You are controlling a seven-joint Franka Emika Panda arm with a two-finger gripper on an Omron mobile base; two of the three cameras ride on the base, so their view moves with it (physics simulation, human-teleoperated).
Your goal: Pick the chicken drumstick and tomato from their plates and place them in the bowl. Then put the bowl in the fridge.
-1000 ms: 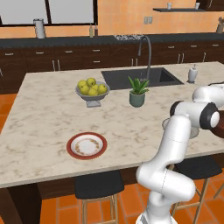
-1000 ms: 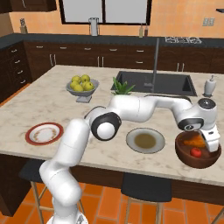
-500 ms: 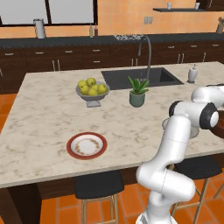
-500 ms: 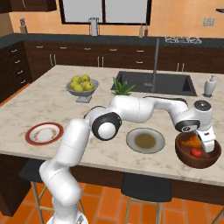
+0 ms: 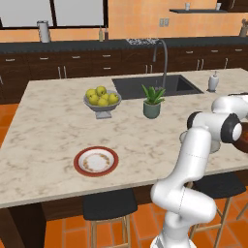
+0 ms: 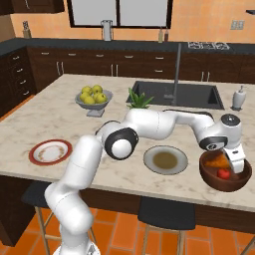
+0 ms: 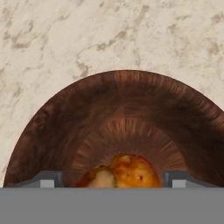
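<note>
The dark brown wooden bowl [image 6: 225, 180] stands near the counter's right front edge, and its ribbed inside shows in the hand view [image 7: 127, 113]. In it lie the red tomato [image 6: 223, 174] and the golden drumstick [image 6: 217, 161], which also sits at the bottom of the hand view [image 7: 127, 171]. My gripper [image 6: 238, 163] hangs over the bowl's right side. It is open, with its fingertips [image 7: 43, 178] wide apart on either side of the drumstick and clear of it. The grey-rimmed plate [image 6: 165, 159] and the red-rimmed plate [image 6: 50, 151] are bare. The fridge is out of view.
A grey footed bowl of yellow-green apples [image 6: 93, 97], a potted plant [image 6: 139, 99], the sink with its tall tap [image 6: 175, 69] and a soap dispenser [image 6: 239, 98] stand further back. Stools [image 6: 167, 214] sit under the counter's front edge.
The drumstick still lies in the bowl. The hand has sunk slightly over the bowl's right side.
</note>
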